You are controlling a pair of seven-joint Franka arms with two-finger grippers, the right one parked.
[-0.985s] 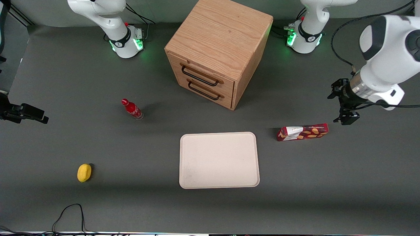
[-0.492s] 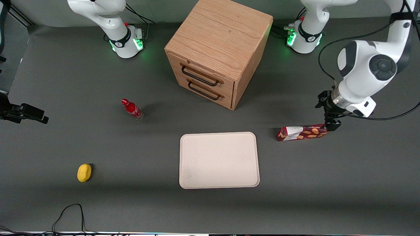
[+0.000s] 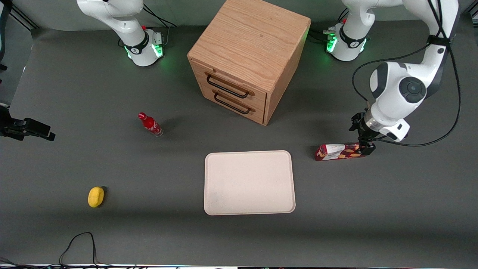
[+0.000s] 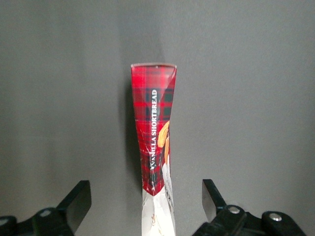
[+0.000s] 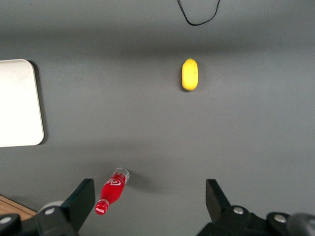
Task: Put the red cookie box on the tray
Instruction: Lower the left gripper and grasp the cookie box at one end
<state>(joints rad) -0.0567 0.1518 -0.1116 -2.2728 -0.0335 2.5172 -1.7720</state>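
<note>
The red cookie box lies flat on the grey table, beside the tray toward the working arm's end. My left gripper is well above the end of the box that is farthest from the tray. In the left wrist view the gripper is open, one finger on each side of the box and clear gaps between. Nothing lies on the cream-white tray, whose corner also shows in the right wrist view.
A wooden two-drawer cabinet stands farther from the front camera than the tray. A small red bottle and a yellow fruit lie toward the parked arm's end. A black cable loops near the table's front edge.
The left gripper has come down and moved toward the tray, from beside the box's end to above it. The box has not moved.
</note>
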